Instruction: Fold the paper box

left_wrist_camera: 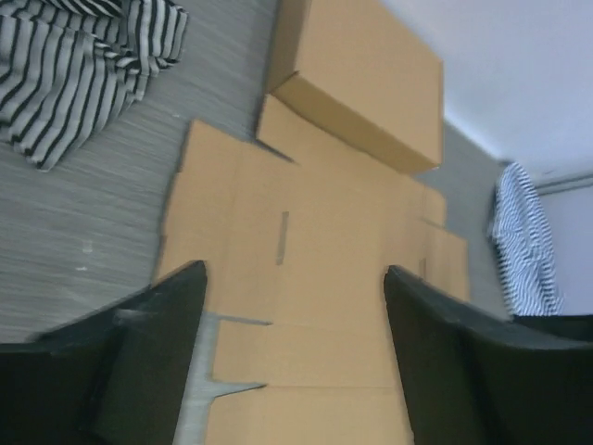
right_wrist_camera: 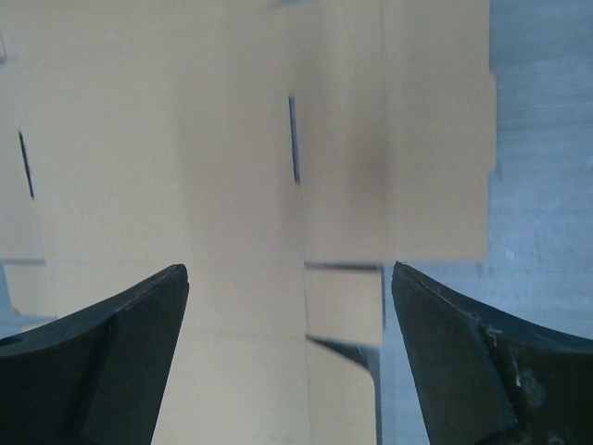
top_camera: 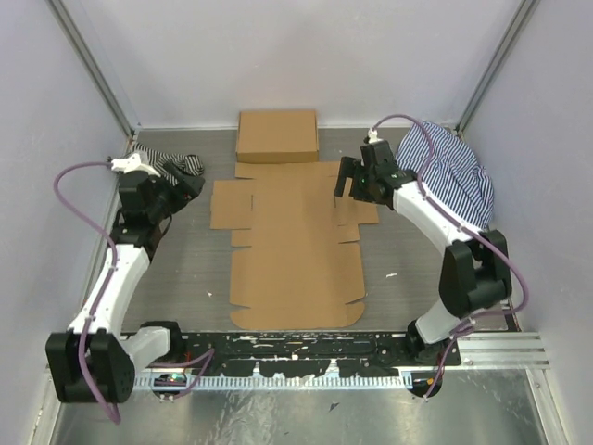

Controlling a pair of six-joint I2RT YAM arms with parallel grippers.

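- You have the paper box [top_camera: 296,246] lying flat and unfolded in the middle of the bench [top_camera: 195,269], with its flaps spread out to both sides.
- Its rounded end points toward the arm bases. Its far edge runs right up to a closed brown box [top_camera: 277,135] that sits by the back wall.
- Your left gripper [top_camera: 188,188] is released, with both fingers spread wide and nothing between them.
- It sits off the left side of the paper box, just beside the left flap and close to the dark-striped cloth [top_camera: 171,163].
- From the left wrist you look across the flat sheet [left_wrist_camera: 315,241] toward the closed brown box [left_wrist_camera: 366,74]. The dark-striped cloth [left_wrist_camera: 74,65] is at upper left and a blue-striped cloth [left_wrist_camera: 523,241] is far right.
- Your right gripper [top_camera: 345,185] is also released, with its jaws wide apart and holding nothing.
- It hangs over the right flap of the paper box, near the sheet's far end. You cannot tell from the top view whether its fingertips touch the cardboard.
- The right wrist view shows the cardboard [right_wrist_camera: 167,139] filling the space between the open fingers [right_wrist_camera: 120,352], with a narrow slit [right_wrist_camera: 295,139] near the middle and grey bench along the right edge.
- The blue-striped cloth [top_camera: 459,176] lies bunched behind the right arm, well apart from the paper box.
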